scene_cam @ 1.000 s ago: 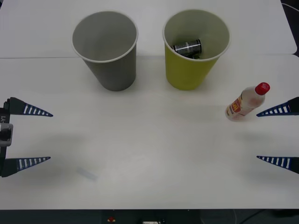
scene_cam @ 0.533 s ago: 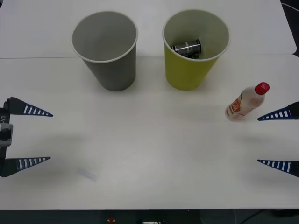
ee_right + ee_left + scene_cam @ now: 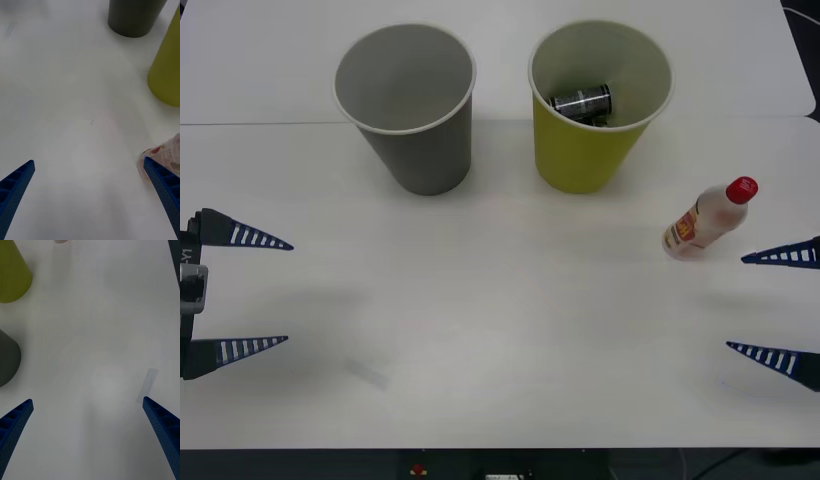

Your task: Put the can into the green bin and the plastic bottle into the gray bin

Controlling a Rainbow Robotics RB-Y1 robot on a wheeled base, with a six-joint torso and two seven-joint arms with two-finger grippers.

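Right gripper (image 3: pixel 777 306), fingers wide apart and empty, just beside the upright plastic bottle (image 3: pixel 705 222); left gripper (image 3: pixel 266 292) likewise spread, empty, at the table's (image 3: pixel 500 330) left; can (image 3: pixel 581 102) inside green bin (image 3: pixel 595 150); gray bin (image 3: pixel 420 150) beside it

You've got a plain white counter (image 3: pixel 500 330) taking up basically the whole front view, with a thin seam line running across it toward the far side. The near edge drops off into a dark strip. Lighting's soft and even, just faint smudgy shadows on the surface.
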